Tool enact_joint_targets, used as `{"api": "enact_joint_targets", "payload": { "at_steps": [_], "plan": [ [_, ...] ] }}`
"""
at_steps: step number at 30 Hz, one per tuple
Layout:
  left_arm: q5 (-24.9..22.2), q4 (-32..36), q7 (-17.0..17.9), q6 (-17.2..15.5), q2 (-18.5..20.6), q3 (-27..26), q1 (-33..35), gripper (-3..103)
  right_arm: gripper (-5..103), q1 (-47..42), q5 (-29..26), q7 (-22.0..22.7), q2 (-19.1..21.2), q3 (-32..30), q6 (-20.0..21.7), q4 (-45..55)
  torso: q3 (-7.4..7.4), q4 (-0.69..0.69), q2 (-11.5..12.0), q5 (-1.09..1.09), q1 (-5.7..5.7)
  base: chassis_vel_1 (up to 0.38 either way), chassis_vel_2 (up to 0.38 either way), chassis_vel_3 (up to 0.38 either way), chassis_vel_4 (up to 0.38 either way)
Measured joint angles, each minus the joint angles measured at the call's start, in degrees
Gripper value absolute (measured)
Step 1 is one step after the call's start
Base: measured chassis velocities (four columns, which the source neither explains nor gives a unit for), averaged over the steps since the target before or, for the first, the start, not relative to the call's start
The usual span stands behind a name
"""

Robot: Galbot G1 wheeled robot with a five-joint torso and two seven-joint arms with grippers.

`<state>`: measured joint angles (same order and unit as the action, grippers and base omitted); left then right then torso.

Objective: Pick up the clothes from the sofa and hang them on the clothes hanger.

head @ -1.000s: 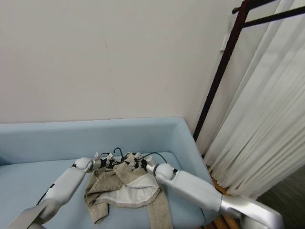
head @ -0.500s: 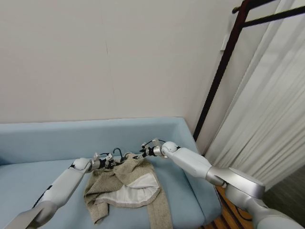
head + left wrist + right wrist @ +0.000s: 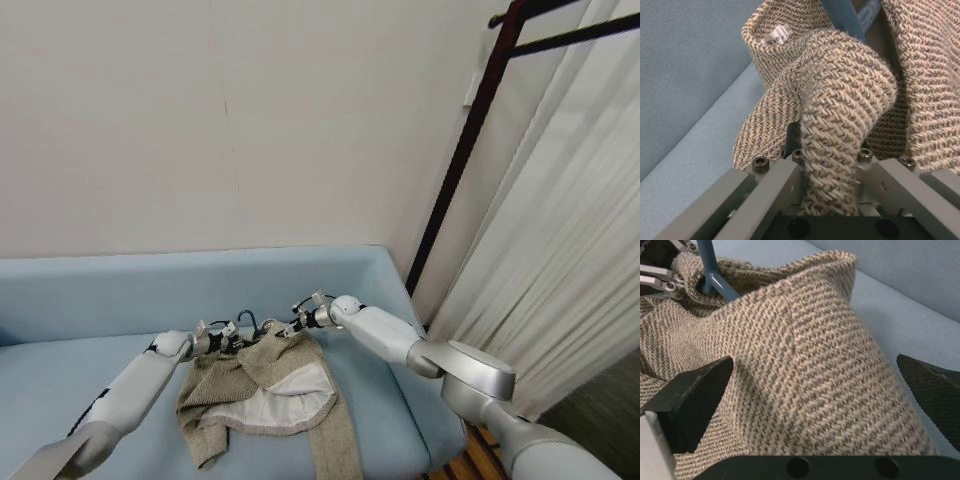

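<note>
Close in, my left pincer (image 3: 830, 155) is clamped on a bunched fold of the beige knit sweater (image 3: 225, 385), near the collar. My right pincer (image 3: 815, 385) has its fingers spread wide, one on either side of the sweater's shoulder, with no pinch. A blue hanger (image 3: 710, 275) sits in the neck between them. The sweater lies crumpled on the pale blue sofa (image 3: 100, 290) seat. Farther right stand a dark clothes rack (image 3: 470, 130) and a white curtain (image 3: 560, 230).

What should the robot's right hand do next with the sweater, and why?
Probably close the right gripper on the sweater. Its fingers stand open on either side of a knit fold near the blue hanger, and the left gripper pinches the other side, so both could lift together.
</note>
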<state>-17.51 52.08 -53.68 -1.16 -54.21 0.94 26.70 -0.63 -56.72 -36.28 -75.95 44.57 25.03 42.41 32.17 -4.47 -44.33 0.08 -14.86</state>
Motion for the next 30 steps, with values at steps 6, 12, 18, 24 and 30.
{"api": "enact_joint_targets", "payload": {
  "at_steps": [6,12,18,24,30],
  "plan": [
    [0.4,0.1,-0.3,0.4,-0.2,0.0,0.1,7,100,-0.5,-0.1,-0.2,0.5,0.1,-0.1,0.3,0.0,0.0,0.0,0.0,0.0,0.0,0.0,0.0,0.0],
    [0.6,0.5,-0.4,0.5,-0.5,0.2,0.1,7,100,-1.0,-0.1,-0.1,0.5,0.5,-0.2,2.2,0.0,0.0,0.0,0.01,0.0,0.0,0.0,0.0,0.0],
    [0.6,1.0,-0.4,0.6,-0.6,0.2,0.2,7,100,-1.0,0.4,0.2,0.1,1.3,-0.6,2.5,0.0,0.0,0.0,0.0,0.0,0.0,0.0,0.0,0.0],
    [0.6,1.4,-0.4,0.6,-0.6,0.3,0.5,7,93,-1.0,1.3,1.6,-0.2,1.7,-2.1,1.6,0.0,0.01,0.0,0.0,0.0,0.0,0.0,0.0,0.0],
    [0.6,1.4,-0.4,0.6,-0.6,0.4,0.4,7,78,-1.0,1.8,2.3,0.5,2.1,-2.5,2.2,0.0,0.0,0.0,0.0,0.0,0.0,0.0,0.0,0.0]
  ]
}}
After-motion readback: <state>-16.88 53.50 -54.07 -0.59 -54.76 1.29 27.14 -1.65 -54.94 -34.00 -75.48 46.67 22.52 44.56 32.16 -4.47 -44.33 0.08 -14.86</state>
